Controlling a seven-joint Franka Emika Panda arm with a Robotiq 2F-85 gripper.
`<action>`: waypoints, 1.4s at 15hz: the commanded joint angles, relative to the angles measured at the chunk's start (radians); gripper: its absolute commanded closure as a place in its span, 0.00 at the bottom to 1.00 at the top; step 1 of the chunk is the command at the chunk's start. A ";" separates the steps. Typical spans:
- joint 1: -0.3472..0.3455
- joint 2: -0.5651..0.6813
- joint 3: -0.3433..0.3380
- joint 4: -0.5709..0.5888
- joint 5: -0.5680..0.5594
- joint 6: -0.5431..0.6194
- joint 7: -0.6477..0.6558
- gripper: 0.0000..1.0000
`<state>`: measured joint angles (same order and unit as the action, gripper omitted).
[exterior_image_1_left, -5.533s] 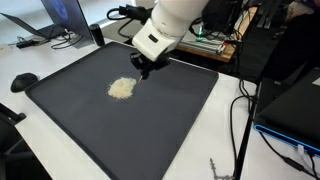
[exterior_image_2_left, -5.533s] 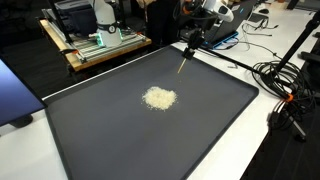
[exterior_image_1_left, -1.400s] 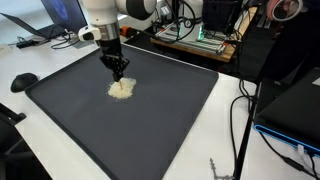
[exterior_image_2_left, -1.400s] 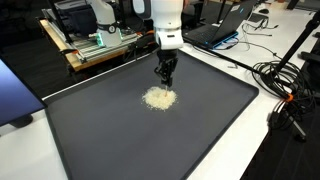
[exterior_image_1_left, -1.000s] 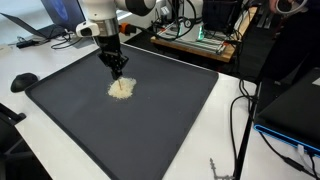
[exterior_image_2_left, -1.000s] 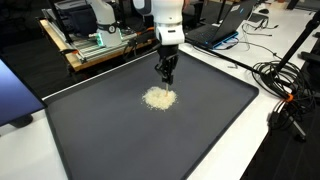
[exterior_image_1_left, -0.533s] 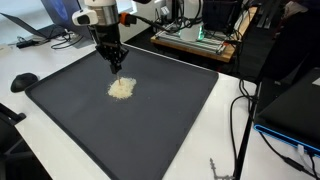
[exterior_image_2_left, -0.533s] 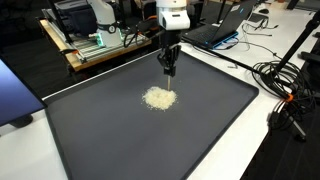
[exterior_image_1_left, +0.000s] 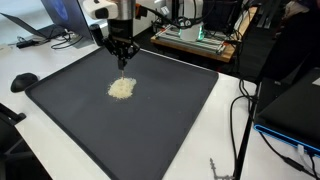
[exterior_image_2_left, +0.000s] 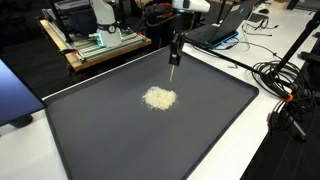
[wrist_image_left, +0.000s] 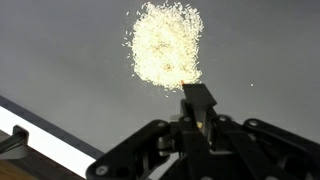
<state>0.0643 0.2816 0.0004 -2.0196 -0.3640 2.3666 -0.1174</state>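
The end effector (exterior_image_1_left: 123, 52), pinched shut on a thin stick (exterior_image_2_left: 174, 59), has lifted off the grain pile (exterior_image_1_left: 121, 88) and drifted toward the frame's top, so nothing touches the grains now. They lie left of centre on the black mat (exterior_image_1_left: 175, 110) covering the worktop (exterior_image_1_left: 40, 150).

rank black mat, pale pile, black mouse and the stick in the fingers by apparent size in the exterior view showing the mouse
black mat
pale pile and black mouse, too alike to rank
stick
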 joint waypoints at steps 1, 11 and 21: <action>0.071 0.014 0.000 0.021 -0.146 -0.091 0.046 0.97; 0.203 0.183 0.068 0.164 -0.453 -0.274 0.013 0.97; 0.234 0.390 0.116 0.412 -0.466 -0.463 -0.074 0.97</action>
<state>0.3060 0.6054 0.0983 -1.7073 -0.8535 1.9671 -0.1387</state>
